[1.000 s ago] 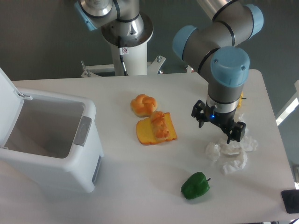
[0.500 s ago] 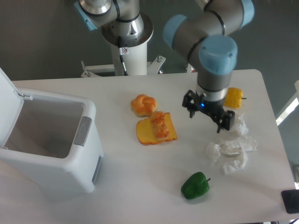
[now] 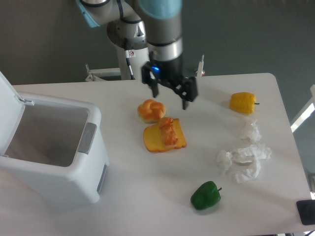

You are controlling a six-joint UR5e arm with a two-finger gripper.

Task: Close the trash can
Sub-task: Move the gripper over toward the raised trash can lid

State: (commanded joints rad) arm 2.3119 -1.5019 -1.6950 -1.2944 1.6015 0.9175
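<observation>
The tool [image 3: 170, 93] hangs above the white surface [image 3: 206, 162] with its two fingers spread and nothing between them, just behind a golden knotted bread roll [image 3: 151, 110] and an orange toast slice with a pastry on it [image 3: 164, 135]. The large white boxy plastic trash can [image 3: 59, 157] stands at the left edge, well apart, its lid [image 3: 9, 105] tipped up and open. The step in hand appears to be the approach; next the tool must cross left, get behind the lid and push it down. Counted: one roll, one toast, one yellow pepper [image 3: 243, 103], one green pepper [image 3: 205, 195], one cluster of crumpled white tissue [image 3: 243, 160].
</observation>
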